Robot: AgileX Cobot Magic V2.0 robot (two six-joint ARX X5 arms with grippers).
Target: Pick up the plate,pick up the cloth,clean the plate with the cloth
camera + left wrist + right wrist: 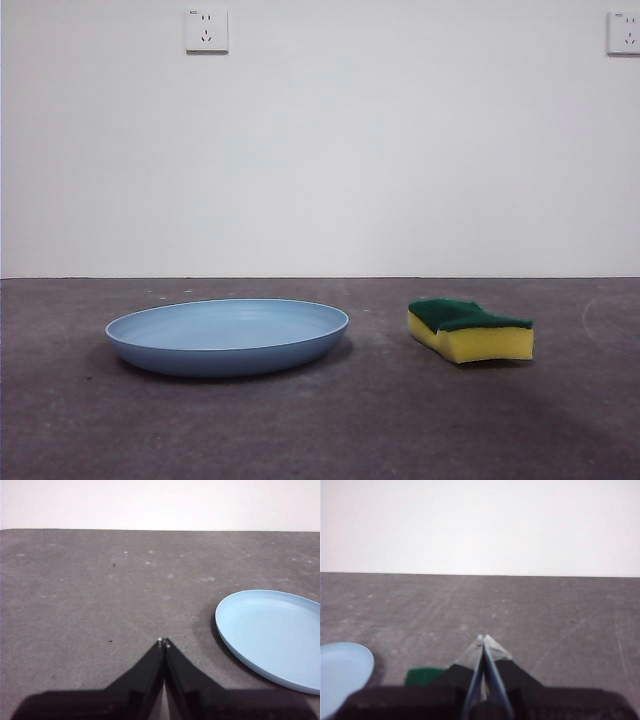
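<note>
The light-blue plate (228, 334) lies flat on the dark grey table, left of centre in the front view. The cloth, a yellow sponge with a green top (470, 329), lies to its right, apart from it. My left gripper (163, 642) is shut and empty, above the table beside the plate (272, 635). My right gripper (483, 639) is shut and empty; the sponge's green top (424, 676) shows partly behind its jaws, and the plate's edge (342, 672) shows at the side. Neither gripper shows in the front view.
The grey table (400, 420) runs back to a white wall (320, 150) with two sockets (206, 30). Nothing else stands on the table.
</note>
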